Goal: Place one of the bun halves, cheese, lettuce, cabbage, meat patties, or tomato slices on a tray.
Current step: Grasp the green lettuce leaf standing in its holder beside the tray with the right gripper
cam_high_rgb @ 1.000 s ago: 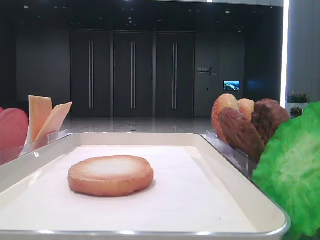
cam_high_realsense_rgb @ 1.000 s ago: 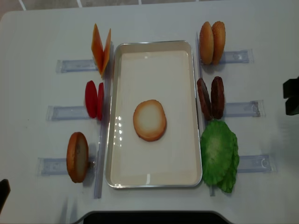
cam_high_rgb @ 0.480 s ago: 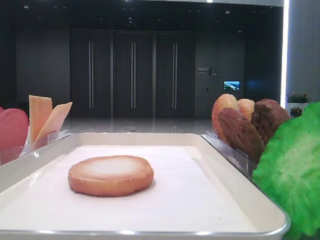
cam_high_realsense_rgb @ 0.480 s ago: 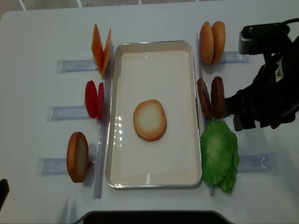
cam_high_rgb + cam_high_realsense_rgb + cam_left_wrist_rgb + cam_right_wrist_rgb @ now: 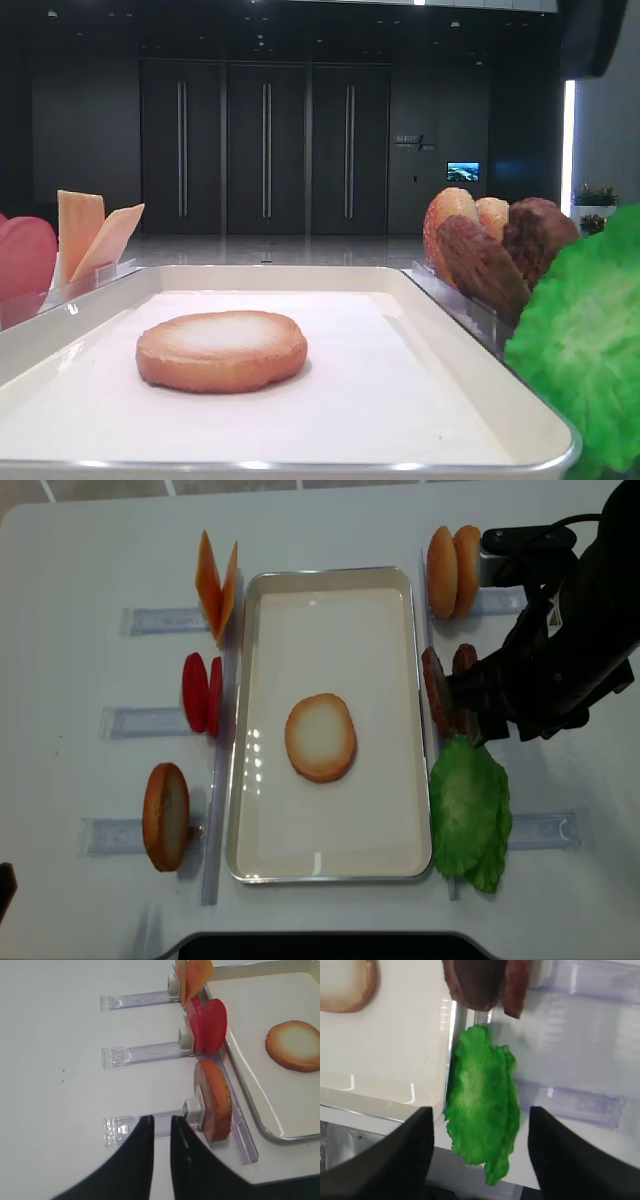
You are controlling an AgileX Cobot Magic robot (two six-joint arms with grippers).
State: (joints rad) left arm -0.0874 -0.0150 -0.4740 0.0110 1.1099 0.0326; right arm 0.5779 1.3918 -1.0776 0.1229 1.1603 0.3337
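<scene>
The right claw (image 5: 480,1157) hangs wide open above the lettuce (image 5: 482,1097), tray (image 5: 395,1060) edge to its left, bare worktop (image 5: 580,1050) right. The left claw (image 5: 161,1132) is slightly open, empty, beside a bun (image 5: 216,1100).

place: office-building lobby or hall | cues: tall dark doors (image 5: 265,150) with long handles, small wall screen (image 5: 463,171), potted plant (image 5: 597,195), glossy floor | setup: white table (image 5: 90,550) with staged food props
</scene>
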